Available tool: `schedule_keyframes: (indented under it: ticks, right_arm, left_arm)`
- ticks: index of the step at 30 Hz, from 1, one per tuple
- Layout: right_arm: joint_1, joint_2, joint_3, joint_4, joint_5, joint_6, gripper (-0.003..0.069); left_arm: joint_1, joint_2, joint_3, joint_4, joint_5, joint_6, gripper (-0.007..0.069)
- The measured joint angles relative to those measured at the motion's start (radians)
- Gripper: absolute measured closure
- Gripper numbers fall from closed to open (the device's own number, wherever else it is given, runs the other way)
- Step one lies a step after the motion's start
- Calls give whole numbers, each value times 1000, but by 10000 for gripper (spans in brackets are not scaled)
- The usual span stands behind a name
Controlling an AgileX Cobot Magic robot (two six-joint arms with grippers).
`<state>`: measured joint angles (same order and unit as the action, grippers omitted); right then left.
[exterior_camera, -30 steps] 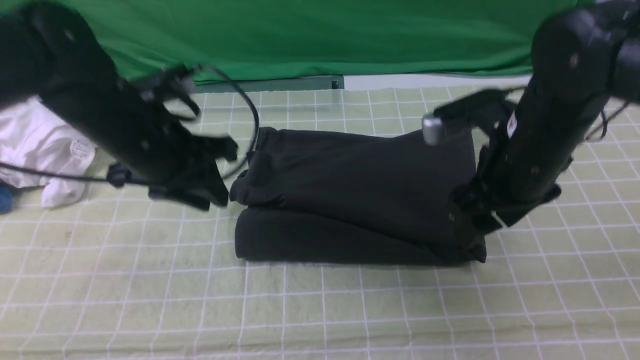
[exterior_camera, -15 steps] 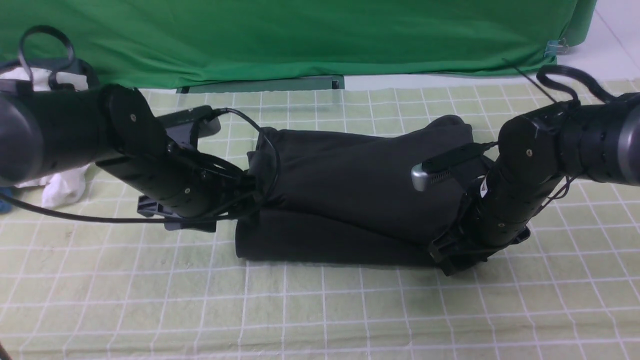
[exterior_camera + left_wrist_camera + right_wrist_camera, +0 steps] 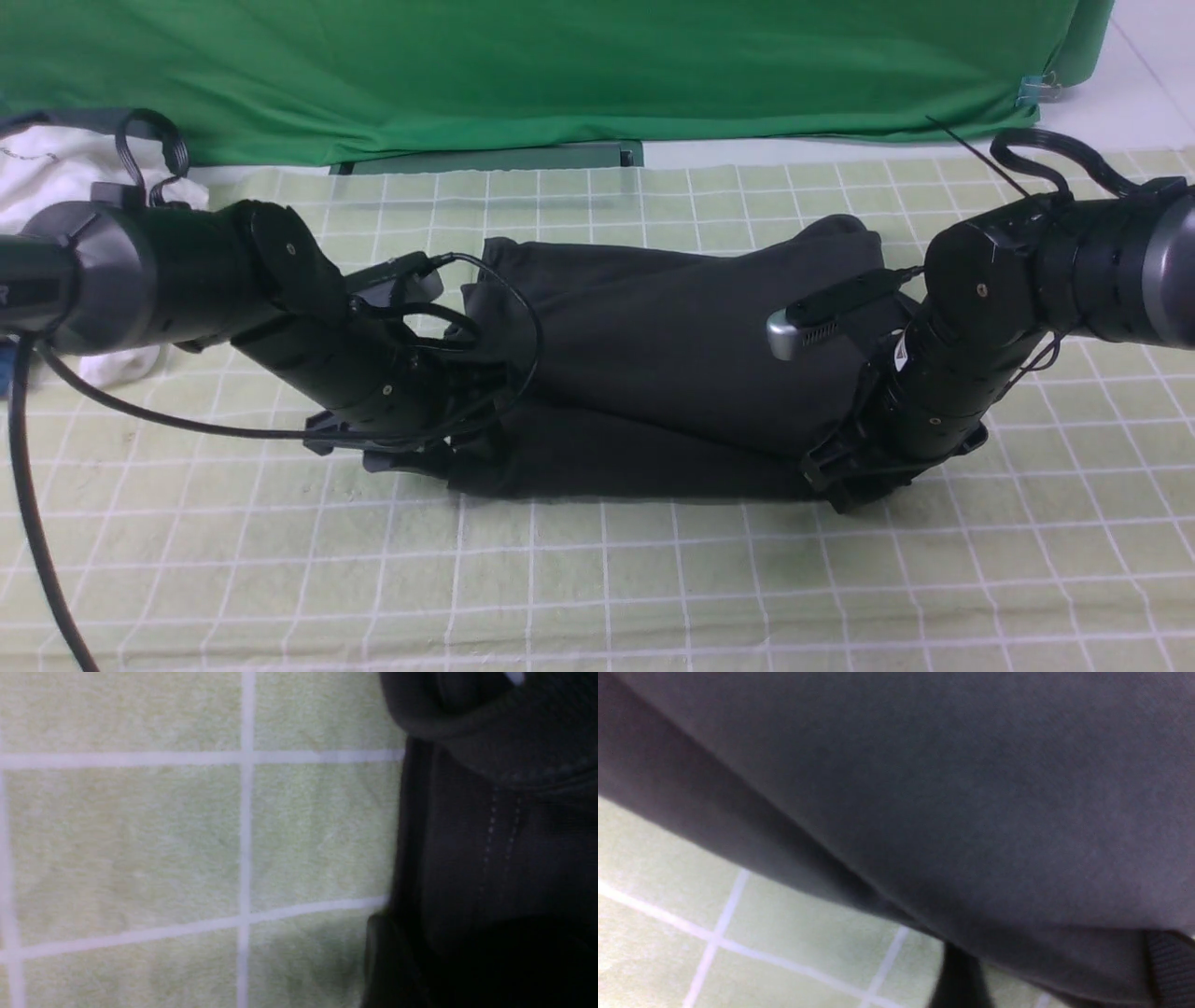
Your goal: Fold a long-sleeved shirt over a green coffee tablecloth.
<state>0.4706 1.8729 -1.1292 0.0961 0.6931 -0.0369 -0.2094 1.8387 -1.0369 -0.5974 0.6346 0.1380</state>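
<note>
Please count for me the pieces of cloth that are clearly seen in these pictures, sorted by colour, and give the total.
Black: 1, the long-sleeved shirt
Pale green with white grid lines: 1, the tablecloth
Bright green: 1, the fabric sheet
White: 1, the garment
Total: 4

a plain green backdrop (image 3: 560, 65) hangs behind, pale floor (image 3: 1148, 56) at right.

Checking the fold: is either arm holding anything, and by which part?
The right arm is not holding anything yet; for the left it cannot be told. The left end effector is at the near left corner of the shirt, the right end effector at its near right corner; the fabric hides the left one's jaws, but the right one's are still open.
</note>
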Motion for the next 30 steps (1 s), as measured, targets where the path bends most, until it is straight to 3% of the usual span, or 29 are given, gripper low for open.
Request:
schedule_keyframes:
  ticks: [1, 4, 7, 13, 23, 27, 29, 30]
  right_arm:
    - [-1, 0, 0, -7, 0, -5, 271]
    - [-3, 0, -2, -21, 4, -26, 490]
    - [-3, -4, -8, -21, 70, -35, 602]
    - [-1, -79, 46, 1, 203, -18, 606]
    - [0, -196, 205, 7, 141, -12, 595]
    - [0, -196, 207, 1, 132, -8, 540]
    - [0, -196, 206, -13, 143, -2, 440]
    - [0, -196, 205, -13, 146, -2, 431]
  left_arm:
    - [0, 0, 0, -14, 5, 11, 333]
    - [0, 0, 0, -41, 30, 39, 489]
    - [3, -8, 0, -46, 95, 87, 569]
    - [-7, -119, 44, -13, 175, 93, 573]
    - [-107, -184, 226, -36, 101, 82, 573]
    - [-109, -184, 219, -31, 91, 82, 568]
    - [-109, -186, 198, -16, 101, 80, 548]
    - [-109, -186, 198, -13, 101, 80, 546]
